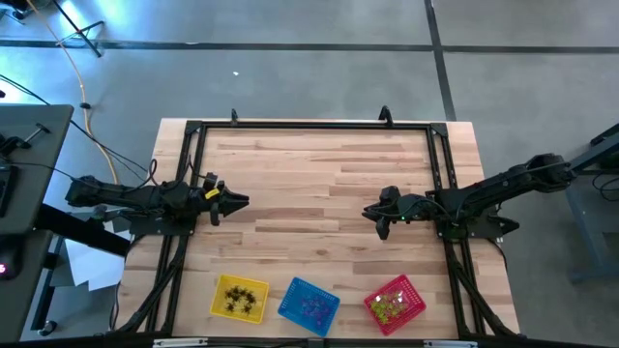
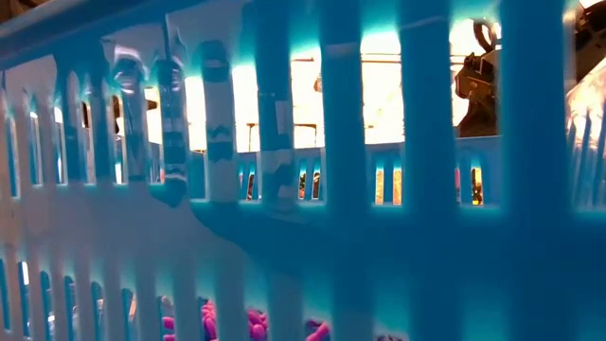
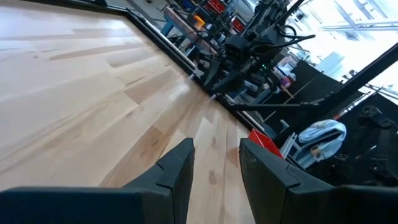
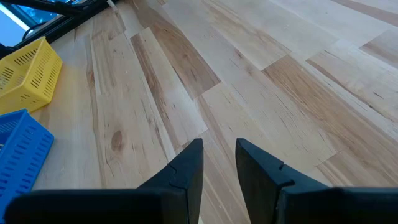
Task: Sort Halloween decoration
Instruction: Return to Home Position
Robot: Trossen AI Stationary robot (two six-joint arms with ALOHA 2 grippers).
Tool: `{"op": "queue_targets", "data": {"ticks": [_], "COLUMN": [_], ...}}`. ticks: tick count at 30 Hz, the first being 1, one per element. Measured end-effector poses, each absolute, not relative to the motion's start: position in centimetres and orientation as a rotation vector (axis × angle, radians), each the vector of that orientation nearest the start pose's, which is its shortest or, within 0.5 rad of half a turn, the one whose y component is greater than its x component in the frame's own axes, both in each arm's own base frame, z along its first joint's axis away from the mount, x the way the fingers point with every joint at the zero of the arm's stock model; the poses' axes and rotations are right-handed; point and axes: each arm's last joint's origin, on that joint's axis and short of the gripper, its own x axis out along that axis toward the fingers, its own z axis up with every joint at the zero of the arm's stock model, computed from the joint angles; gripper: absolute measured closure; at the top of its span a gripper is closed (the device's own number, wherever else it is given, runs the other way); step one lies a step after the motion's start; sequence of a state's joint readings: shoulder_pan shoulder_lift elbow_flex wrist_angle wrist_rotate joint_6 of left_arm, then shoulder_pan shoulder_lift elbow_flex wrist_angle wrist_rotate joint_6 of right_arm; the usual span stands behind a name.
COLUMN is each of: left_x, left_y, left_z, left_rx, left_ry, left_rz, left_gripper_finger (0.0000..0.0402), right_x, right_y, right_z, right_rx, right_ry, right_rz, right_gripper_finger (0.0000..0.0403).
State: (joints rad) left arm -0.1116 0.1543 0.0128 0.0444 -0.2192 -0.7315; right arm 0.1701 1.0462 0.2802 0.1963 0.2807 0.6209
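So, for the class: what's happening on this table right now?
Nothing is being handled. The left gripper and right gripper hover empty and slightly open over opposite sides of the wooden table. Along one edge, black trinkets sit in the yellow basket, purple trinkets in the blue basket, yellow-green trinkets in the red basket.

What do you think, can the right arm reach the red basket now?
Probably yes: the right gripper is open and empty, the red basket sits close by, and only bare table lies between them.

Black arms [image 1: 126, 198]; yellow band [image 1: 211, 193] behind left end effector [image 1: 242, 201].
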Motion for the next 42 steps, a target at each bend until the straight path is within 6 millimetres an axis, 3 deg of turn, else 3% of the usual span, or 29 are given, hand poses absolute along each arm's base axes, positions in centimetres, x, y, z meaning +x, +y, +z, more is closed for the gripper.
{"op": "queue_targets", "data": {"ticks": [42], "left_x": [10.57], "left_y": [-0.62], "left_z": [15.93], "left_rx": [-0.713], "left_ry": [0.062], "left_rz": [0.122], "left_gripper_finger": [0.0287], "right_x": [18.51], "right_y": [2.36], "right_z": [15.38], "right_rx": [0.477], "right_ry": [0.501], "right_rz": [-0.275], "right_gripper_finger": [0.0311]}}
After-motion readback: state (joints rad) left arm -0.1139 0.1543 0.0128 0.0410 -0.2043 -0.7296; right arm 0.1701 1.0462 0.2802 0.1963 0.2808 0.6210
